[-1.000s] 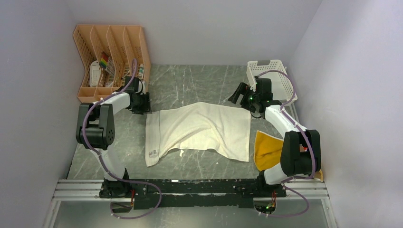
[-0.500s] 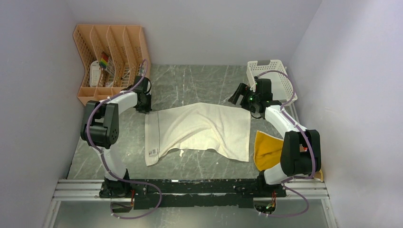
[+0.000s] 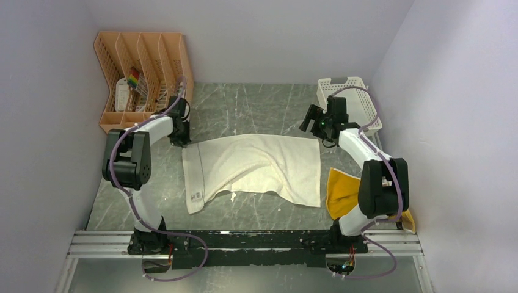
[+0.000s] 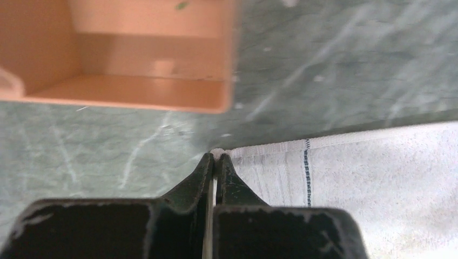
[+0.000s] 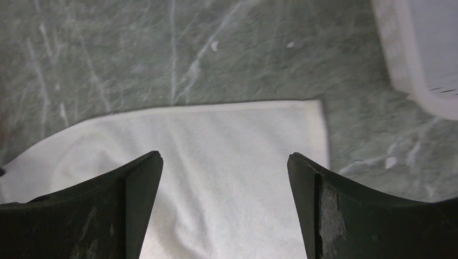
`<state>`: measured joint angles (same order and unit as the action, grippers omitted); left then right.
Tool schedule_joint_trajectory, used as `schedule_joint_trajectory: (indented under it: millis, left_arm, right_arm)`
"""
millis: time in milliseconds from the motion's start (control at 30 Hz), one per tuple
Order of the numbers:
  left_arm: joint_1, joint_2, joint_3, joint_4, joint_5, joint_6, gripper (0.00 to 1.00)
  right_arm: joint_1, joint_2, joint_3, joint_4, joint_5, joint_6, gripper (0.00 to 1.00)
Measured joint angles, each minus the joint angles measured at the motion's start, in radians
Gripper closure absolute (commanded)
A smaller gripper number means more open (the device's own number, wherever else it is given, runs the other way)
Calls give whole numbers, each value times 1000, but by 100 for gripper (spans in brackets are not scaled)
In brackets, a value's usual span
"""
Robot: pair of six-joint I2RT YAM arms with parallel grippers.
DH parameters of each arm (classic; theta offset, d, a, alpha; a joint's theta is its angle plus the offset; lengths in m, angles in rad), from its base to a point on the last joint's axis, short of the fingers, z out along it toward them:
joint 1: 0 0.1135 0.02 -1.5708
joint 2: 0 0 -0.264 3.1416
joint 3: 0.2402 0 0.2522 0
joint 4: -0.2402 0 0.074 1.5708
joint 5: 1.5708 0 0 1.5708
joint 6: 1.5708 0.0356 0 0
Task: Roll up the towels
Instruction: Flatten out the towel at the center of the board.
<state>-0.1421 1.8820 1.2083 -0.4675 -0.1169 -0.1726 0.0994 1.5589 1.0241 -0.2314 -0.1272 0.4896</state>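
At the tips of the left gripper (image 4: 215,159): far-left corner of the cream-white towel (image 4: 367,178), pinched.
Item lies spread flat on the worktop (image 3: 244,104), running from the left gripper across to beneath the right gripper (image 5: 224,162); judged to be taken by its far corners so that edge can be drawn straight before rolling. State, left gripper: jaws pressed together, a sliver of hem between them, tips down at the worktop; orange file organiser (image 4: 124,54) just beyond. State, right gripper: jaws spread wide above the opposite far corner, holding nothing, no contact visible; white mesh basket (image 5: 421,48) just to its right. Second item, mustard-yellow towel (image 3: 342,190), heaped well behind the right gripper near that arm's base, unrolled.
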Motion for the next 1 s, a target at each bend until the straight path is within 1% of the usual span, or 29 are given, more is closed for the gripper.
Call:
schedule_joint_trajectory:
  millis: [200, 300, 367, 467, 500, 833, 1000]
  left_arm:
    - [116, -23, 1, -51, -7, -3, 93]
    - [146, -33, 1, -54, -12, -4, 93]
    - [149, -38, 1, -55, -12, -3, 93]
    - [149, -44, 1, -55, -11, -3, 93]
    - [148, -47, 1, -54, -10, -3, 93]
    - [148, -58, 1, -54, -6, -3, 93]
    - [148, -58, 1, -54, 0, -3, 93]
  right_arm:
    - [0, 56, 44, -44, 111, -40, 21]
    - [3, 105, 76, -65, 143, -61, 23]
    - [10, 148, 107, -78, 166, -78, 25]
    - [32, 204, 148, -84, 192, -104, 31]
    - [40, 222, 161, -83, 195, -112, 34]
    - [68, 338, 233, -87, 205, -191, 50]
    - [74, 377, 237, -92, 205, -203, 53]
